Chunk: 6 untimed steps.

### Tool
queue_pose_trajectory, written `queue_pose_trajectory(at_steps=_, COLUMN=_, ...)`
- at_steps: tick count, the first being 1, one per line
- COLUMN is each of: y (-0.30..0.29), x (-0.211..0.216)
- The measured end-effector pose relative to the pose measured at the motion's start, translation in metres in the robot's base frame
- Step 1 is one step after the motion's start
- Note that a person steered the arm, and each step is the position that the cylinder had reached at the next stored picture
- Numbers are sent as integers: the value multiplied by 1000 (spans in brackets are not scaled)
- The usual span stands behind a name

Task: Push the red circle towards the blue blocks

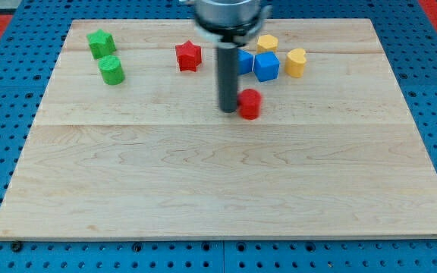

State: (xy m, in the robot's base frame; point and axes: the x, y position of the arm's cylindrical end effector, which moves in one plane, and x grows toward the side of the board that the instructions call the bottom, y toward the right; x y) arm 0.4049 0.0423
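The red circle [249, 104] lies on the wooden board [218, 182] just below the blue blocks. My tip [227, 111] is right beside the red circle on its left, touching or nearly touching it. A blue cube [266, 66] sits above and to the right of the red circle. A second blue block [244, 61] is to its left, partly hidden behind my rod.
A red star [189, 56] lies left of the rod. Two yellow blocks [268, 42] [297, 61] sit by the blue ones. Two green blocks [101, 43] [112, 70] lie at the view's top left.
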Motion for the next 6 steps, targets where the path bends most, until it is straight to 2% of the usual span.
queue_pose_trajectory(at_steps=1, y=30, x=32)
queue_pose_trajectory(at_steps=2, y=72, x=34)
queue_pose_trajectory(at_steps=3, y=44, x=-31)
queue_pose_trajectory(at_steps=4, y=71, x=-23)
queue_pose_trajectory(at_steps=5, y=3, x=-7)
queue_pose_trajectory(at_steps=6, y=-54, x=-33)
